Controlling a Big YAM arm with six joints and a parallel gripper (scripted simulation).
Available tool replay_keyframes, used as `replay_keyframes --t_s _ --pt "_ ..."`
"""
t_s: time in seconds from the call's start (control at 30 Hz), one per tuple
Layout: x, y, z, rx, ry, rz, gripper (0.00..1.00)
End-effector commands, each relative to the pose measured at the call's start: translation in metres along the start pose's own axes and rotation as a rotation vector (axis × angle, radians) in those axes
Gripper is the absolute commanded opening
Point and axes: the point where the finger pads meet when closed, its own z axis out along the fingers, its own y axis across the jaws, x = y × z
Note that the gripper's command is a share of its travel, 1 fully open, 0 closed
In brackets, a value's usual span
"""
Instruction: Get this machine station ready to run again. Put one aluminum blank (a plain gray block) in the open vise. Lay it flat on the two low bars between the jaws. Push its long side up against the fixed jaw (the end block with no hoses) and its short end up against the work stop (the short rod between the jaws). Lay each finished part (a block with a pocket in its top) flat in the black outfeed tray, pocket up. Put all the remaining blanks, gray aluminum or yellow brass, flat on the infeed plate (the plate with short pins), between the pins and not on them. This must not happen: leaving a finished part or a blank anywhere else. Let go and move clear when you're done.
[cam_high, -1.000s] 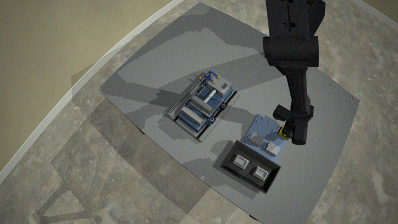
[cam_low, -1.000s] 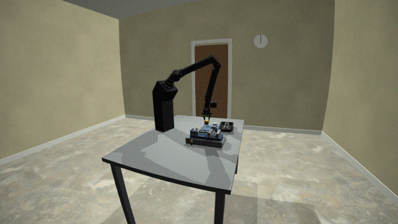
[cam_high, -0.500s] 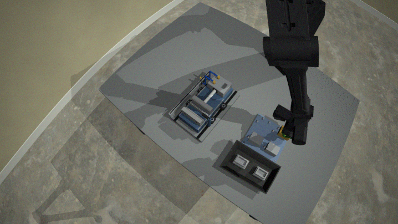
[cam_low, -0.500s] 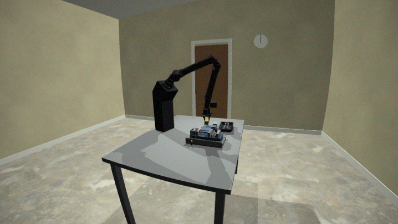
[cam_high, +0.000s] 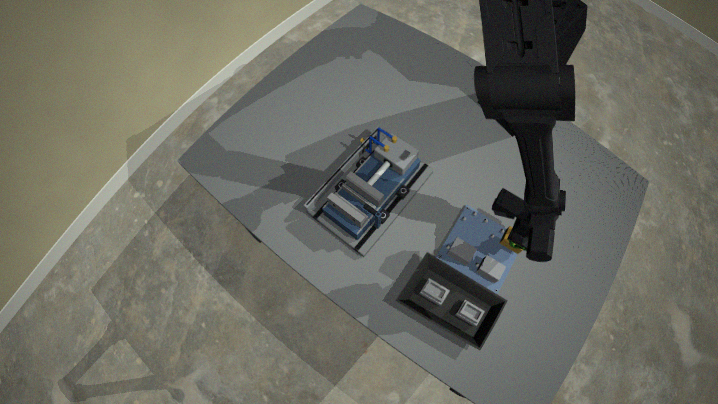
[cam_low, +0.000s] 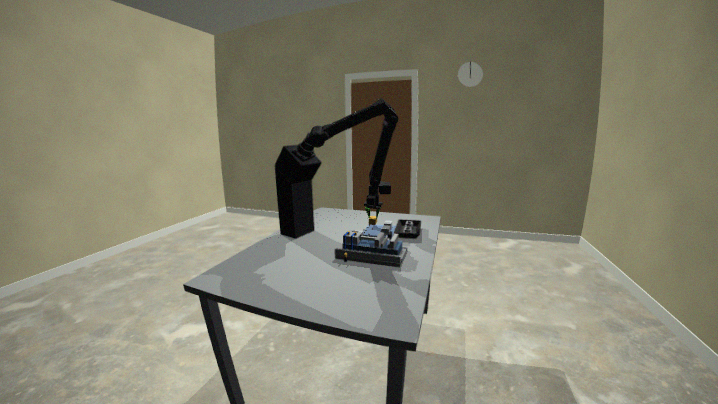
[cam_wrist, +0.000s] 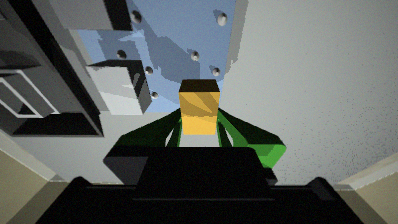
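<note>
My gripper (cam_high: 517, 243) (cam_low: 372, 215) (cam_wrist: 199, 112) is shut on a yellow brass blank (cam_high: 507, 239) (cam_low: 372, 220) (cam_wrist: 199, 105), at the edge of the blue infeed plate (cam_high: 479, 234) (cam_wrist: 172, 15). Its height over the plate is hard to tell. Two gray blanks lie on the plate: one (cam_high: 461, 249) toward the vise, the other (cam_high: 492, 268) (cam_wrist: 117, 90) near the tray. Two finished parts (cam_high: 434, 291) (cam_high: 470, 312) lie pocket up in the black outfeed tray (cam_high: 494, 322) (cam_low: 410, 234). The vise's fixed jaw (cam_high: 346, 210) and moving jaw (cam_high: 365, 187) show; I cannot tell what lies between them.
The vise base (cam_high: 360, 248) (cam_low: 369, 257) has a raised wall on one long side, and blue hoses (cam_high: 378, 136) stand at its far end. The tray adjoins the plate. Several short pins (cam_high: 485, 221) (cam_wrist: 195, 56) rise from the plate.
</note>
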Motion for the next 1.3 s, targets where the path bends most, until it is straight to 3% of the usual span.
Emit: replay_keyframes --t_s 0.0,1.27 --pt "0.008 0.017 -0.014 -0.038 0.022 -0.001 0.0" --pt "-0.007 0.022 -0.008 -0.033 0.011 0.042 0.0"
